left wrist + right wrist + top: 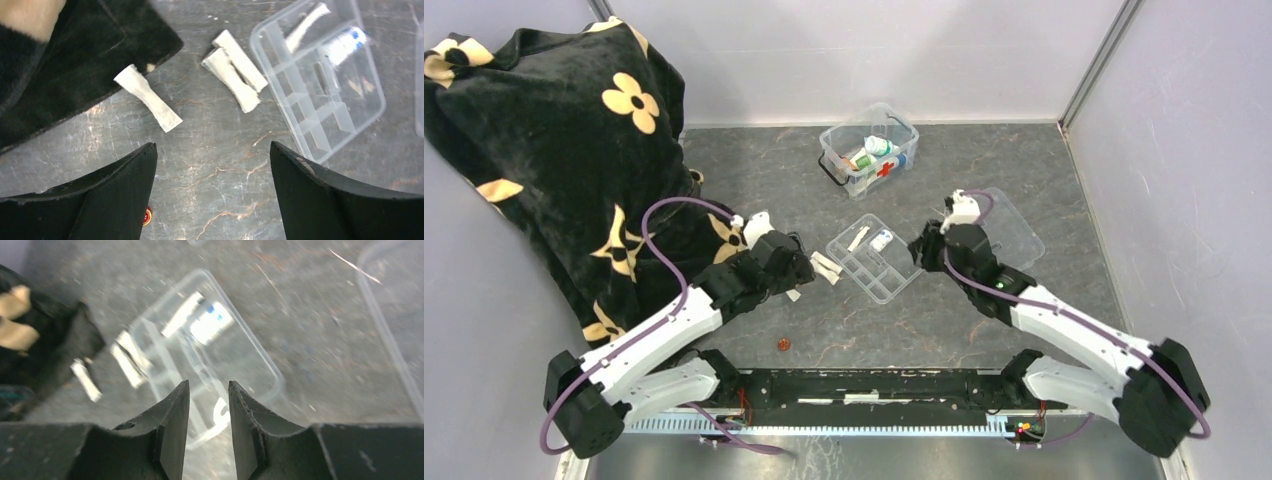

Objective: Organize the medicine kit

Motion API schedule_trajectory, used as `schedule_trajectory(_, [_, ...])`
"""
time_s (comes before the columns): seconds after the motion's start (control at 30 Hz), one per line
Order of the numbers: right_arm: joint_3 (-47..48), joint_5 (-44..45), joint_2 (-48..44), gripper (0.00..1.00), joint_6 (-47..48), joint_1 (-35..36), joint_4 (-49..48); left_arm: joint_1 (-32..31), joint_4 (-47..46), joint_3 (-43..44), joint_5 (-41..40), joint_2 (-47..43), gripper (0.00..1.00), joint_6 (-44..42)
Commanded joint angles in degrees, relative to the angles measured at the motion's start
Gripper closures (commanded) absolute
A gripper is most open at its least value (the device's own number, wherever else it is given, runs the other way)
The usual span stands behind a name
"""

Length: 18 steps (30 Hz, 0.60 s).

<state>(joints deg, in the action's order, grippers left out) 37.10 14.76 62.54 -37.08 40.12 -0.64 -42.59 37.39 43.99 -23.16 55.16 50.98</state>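
One big black cloth with cream flowers (pixel 554 150) covers the far left of the table (pixel 754 190), and its edge runs down beside my left arm. Left gripper (pixel 796 272) hangs over the table just beside that edge, jaws wide, nothing between them. Right gripper (pixel 921 247) sits at the tray's right side, jaws a narrow gap apart, and I see nothing in them. That wrist view is smeared, so I don't trust depth from it.

The medicine kit (pixel 869 150) stands at the far middle with no lid on, bottles inside and its red cross facing me. It is well apart from both grippers. The flat clear lid (pixel 1016 235) lies right of the right gripper. The divided tray (pixel 874 258) lies between the two grippers and holds a white strip (pixel 306 25) and a small blue-labelled vial (pixel 344 44).

Three white packets are loose: a touching pair (pixel 235 70) just beside the tray's left edge, and a lone one (pixel 147 97) with one end against the cloth. A small reddish disc (pixel 784 344) lies near the bases.

Risks, my read:
- A pinch on the lone packet snags the cloth and drags it.
- A pinch on the pair lifts both or flicks one away.
- The tray looks light, so a finger nudge slides it and tips the vial out.
- Both arms work close at the tray, so they could clash.
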Motion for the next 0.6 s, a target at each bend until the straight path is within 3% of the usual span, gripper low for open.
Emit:
schedule_trajectory(0.0, [-4.6, 0.0, -8.3, 0.59, 6.9, -1.0, 9.6, 0.4, -2.1, -2.2, -6.9, 1.9, 0.12, 13.2])
schedule_trajectory(0.13, [-7.3, -0.1, -14.8, 0.59, 7.0, -1.1, 13.2, 1.2, -2.6, -4.9, -11.3, 2.3, 0.15, 17.0])
schedule_trajectory(0.27, [-8.9, -1.0, -18.8, 0.59, 6.5, -1.0, 14.2, 3.3, -6.4, -7.9, -10.6, 4.0, 0.18, 18.2])
schedule_trajectory(0.57, [-8.6, -0.8, -19.6, 0.59, 7.7, -1.0, 17.5, 4.3, -8.6, -7.9, -9.7, 15.2, 0.21, 25.5])
